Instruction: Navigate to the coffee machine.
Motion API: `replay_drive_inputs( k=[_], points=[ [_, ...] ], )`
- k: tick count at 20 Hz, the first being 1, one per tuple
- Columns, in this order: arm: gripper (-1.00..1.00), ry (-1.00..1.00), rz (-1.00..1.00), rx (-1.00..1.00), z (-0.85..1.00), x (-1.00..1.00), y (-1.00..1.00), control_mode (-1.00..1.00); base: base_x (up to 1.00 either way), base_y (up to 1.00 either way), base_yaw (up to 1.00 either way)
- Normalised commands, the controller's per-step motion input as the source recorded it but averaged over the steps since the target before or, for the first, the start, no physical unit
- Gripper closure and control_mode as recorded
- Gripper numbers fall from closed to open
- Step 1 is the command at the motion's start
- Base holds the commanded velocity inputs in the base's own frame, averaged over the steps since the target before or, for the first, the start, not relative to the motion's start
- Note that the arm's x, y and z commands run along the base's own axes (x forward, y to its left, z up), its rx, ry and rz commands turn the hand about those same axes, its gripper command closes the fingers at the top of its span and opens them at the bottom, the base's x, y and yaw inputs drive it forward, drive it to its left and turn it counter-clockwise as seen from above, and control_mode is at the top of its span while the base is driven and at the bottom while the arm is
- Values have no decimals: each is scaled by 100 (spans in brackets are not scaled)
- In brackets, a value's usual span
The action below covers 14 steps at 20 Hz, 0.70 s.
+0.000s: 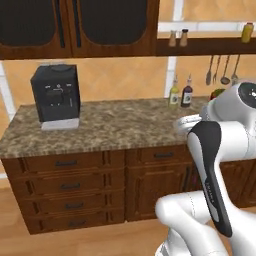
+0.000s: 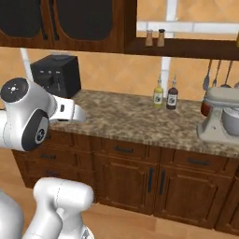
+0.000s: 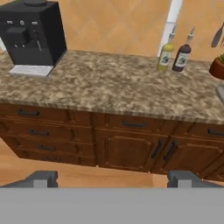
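where counter [image 1: 115, 131] ends, coffee machine [image 1: 55, 95]

The coffee machine [image 1: 55, 94] [image 2: 57, 75] [image 3: 32, 32] is a tall black box standing upright on the surface [image 3: 118, 87], light-grey drip tray at its base, front panel facing outward. It lies ahead and left of the end effector [image 3: 111, 178], well apart.

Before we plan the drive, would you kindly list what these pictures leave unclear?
- Coffee machine: in the right base view, the arm covers its lower part and tray.
- Tool: hand view shows the fingertips and a flat grey shape between them, but what it is stays unclear.
- Bottles: labels too small to read.
- Mixer: cut by the right edge.
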Motion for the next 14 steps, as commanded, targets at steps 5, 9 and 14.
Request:
replay_drive_inputs(
  k=[5, 9, 14],
  points=[
    [-100, 0, 0, 0, 0, 0, 0, 100, 70, 100, -7],
    [-100, 0, 0, 0, 0, 0, 0, 100, 42, 100, -8],
    [-100, 0, 0, 0, 0, 0, 0, 100, 52, 100, -10]
  ],
)
